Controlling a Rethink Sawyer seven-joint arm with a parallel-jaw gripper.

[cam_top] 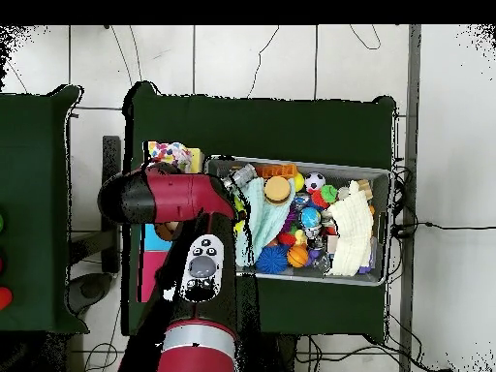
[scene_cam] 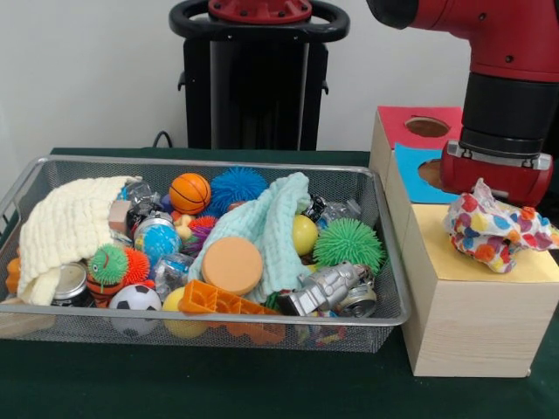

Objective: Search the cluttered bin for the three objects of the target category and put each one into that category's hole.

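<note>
1. Red arm [scene_cam: 507, 78] reaching down from above at the right of the front view, over the row of three boxes beside the bin [scene_cam: 262, 325].
2. Gripper [scene_cam: 494, 194] hidden behind a dotted piece [scene_cam: 496, 229] directly under the wrist; fingers not visible, so spread or pinched cannot be told.
3. Dotted piece, white with multicolour spots, crumpled on or just above the yellow box [scene_cam: 476, 301]; touching or hanging cannot be told.
4. Hole in the yellow top not visible, covered by the piece and the wrist.
5. Blue box [scene_cam: 410, 170] and red box [scene_cam: 397, 122] lined up behind the yellow one, each with a round hole showing.
6. Bin packed with clutter: cream cloth [scene_cam: 65, 227] draped over its left end, mint cloth [scene_cam: 266, 223] across the middle.
7. Also in the bin: a small basketball [scene_cam: 189, 192], blue spiky ball [scene_cam: 238, 185], green spiky ball [scene_cam: 349, 242], orange disc [scene_cam: 232, 265], soccer ball [scene_cam: 134, 299] and silver robot toy [scene_cam: 327, 290].
8. No further dotted pieces made out among the clutter.
9. From overhead, arm [cam_top: 184, 199] stretched across the boxes, dotted piece [cam_top: 170, 153] showing at the end of the row, left of the bin [cam_top: 383, 174].
</note>
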